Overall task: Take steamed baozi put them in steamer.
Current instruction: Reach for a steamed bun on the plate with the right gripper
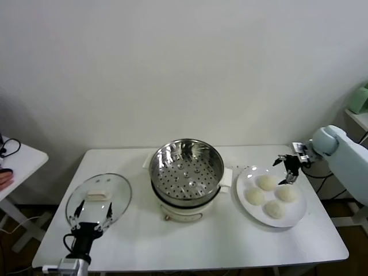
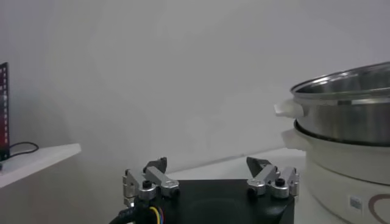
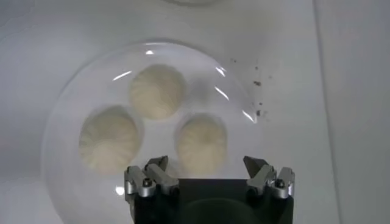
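Four steamed baozi (image 1: pixel 271 196) sit on white plate (image 1: pixel 299 217), right side of table (image 1: pixel 230 247). Steamer (image 1: pixel 186 167) stands mid-table on white pot base (image 1: pixel 183 211), basket empty. Right gripper (image 1: pixel 288 168) hovers over plate's far edge, fingers open, holding nothing (three buns under it in wrist view). Left gripper (image 1: pixel 92 219) high over glass lid (image 1: pixel 99 198), fingers spread too.

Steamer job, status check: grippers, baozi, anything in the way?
Right gripper open, over the plate. Left gripper open, parked over the glass lid. Four baozi on plate, steamer empty. Nothing in the way.
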